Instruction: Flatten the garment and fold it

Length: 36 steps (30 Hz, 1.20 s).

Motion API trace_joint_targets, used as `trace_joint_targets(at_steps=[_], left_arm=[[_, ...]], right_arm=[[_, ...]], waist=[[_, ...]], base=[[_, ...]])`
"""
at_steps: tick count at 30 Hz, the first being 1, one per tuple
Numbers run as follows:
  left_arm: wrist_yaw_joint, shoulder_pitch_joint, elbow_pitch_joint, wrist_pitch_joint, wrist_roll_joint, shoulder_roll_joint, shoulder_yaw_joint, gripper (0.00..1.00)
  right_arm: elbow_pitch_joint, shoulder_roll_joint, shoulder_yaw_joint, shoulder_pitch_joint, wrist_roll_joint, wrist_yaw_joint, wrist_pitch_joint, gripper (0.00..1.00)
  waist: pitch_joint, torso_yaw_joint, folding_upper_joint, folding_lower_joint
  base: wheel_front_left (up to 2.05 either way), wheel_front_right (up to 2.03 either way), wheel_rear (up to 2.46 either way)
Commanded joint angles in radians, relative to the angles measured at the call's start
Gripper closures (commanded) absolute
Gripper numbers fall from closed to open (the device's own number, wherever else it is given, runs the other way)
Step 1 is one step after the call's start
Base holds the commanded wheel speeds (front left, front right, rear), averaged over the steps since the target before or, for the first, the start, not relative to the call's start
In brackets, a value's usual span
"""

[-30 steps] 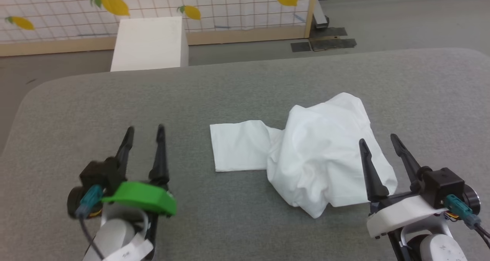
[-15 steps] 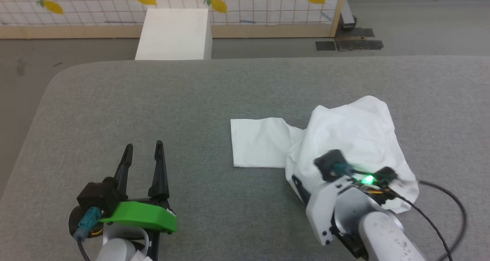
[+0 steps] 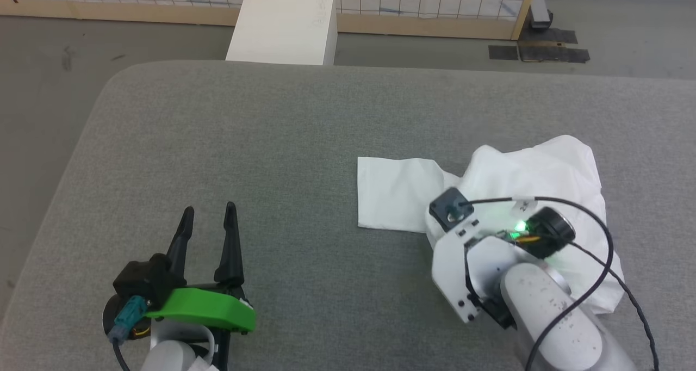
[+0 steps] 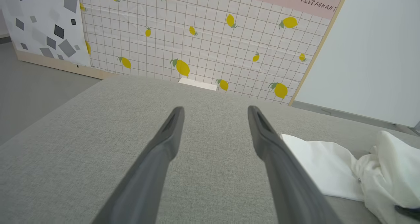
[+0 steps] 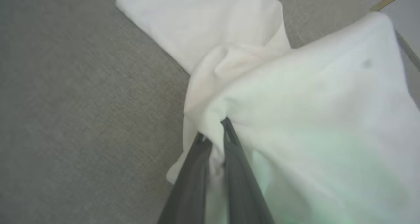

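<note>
The left gripper (image 3: 209, 208) is over the grey table (image 3: 272, 131), fingers spread wide, holding nothing. Right of it the crumpled white T-shirt (image 3: 544, 169) lies on the table, one flat part stretched leftward; the right gripper (image 5: 213, 128) is closed tight on a fold of it

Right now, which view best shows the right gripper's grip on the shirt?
Right wrist view: the right gripper is shut on a bunched fold of the garment, seen close up. In the head view the right arm covers the grip. The left wrist view catches the garment's flat part and heap at its right edge.
</note>
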Motion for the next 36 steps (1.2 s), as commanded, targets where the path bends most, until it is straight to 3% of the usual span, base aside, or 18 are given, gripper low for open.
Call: trace_joint_targets(at_steps=[1, 9, 15, 19, 31, 32, 33, 36], left_arm=[[-0.007, 0.002, 0.003, -0.005, 0.006, -0.006, 0.004, 0.00], [-0.015, -0.015, 0.008, -0.005, 0.020, -0.009, 0.013, 0.00], [-0.016, -0.023, 0.003, -0.005, 0.027, -0.010, 0.012, 0.00], [-0.015, -0.017, -0.002, -0.005, 0.027, -0.010, 0.008, 0.00], [-0.015, -0.018, -0.004, -0.005, 0.031, -0.011, -0.011, 0.00], [-0.016, -0.019, -0.003, -0.005, 0.033, -0.011, -0.012, 0.00], [-0.017, -0.019, -0.002, -0.005, 0.034, -0.011, -0.012, 0.00], [-0.021, -0.019, 0.002, -0.005, 0.040, -0.011, -0.011, 0.00]], right_arm=[[-0.025, 0.011, 0.003, -0.029, 0.017, 0.003, -0.024, 1.00], [-0.143, 0.045, 0.052, -0.209, 0.119, 0.003, -0.204, 1.00], [-0.237, 0.049, -0.038, -0.308, 0.225, 0.003, -0.334, 1.00], [-0.254, 0.049, -0.154, -0.253, 0.207, 0.003, -0.326, 1.00], [-0.218, 0.049, -0.683, 0.209, 0.055, 0.003, -0.192, 1.00], [-0.220, 0.049, -0.716, 0.242, 0.050, 0.003, -0.185, 0.58], [-0.222, 0.049, -0.735, 0.264, 0.050, 0.003, -0.182, 0.00], [-0.242, 0.049, -0.784, 0.326, 0.053, 0.003, -0.187, 0.00]], waist=[[0.005, 0.000, 0.0000, 0.0000], [0.008, -0.037, 0.0000, 0.0000], [0.000, -0.046, 0.0000, 0.0000], [-0.004, -0.052, 0.0000, 0.0000], [0.000, -0.059, 0.0000, 0.0000], [0.000, -0.060, 0.0000, 0.0000], [-0.001, -0.061, 0.0000, 0.0000], [-0.007, -0.064, 0.0000, 0.0000]], base=[[0.00, 0.00, 0.00], [0.00, 0.00, 0.00], [0.00, 0.00, 0.00], [0.00, 0.00, 0.00], [0.00, 0.00, 0.00], [0.00, 0.00, 0.00], [0.00, 0.00, 0.00], [0.00, 0.00, 0.00]])
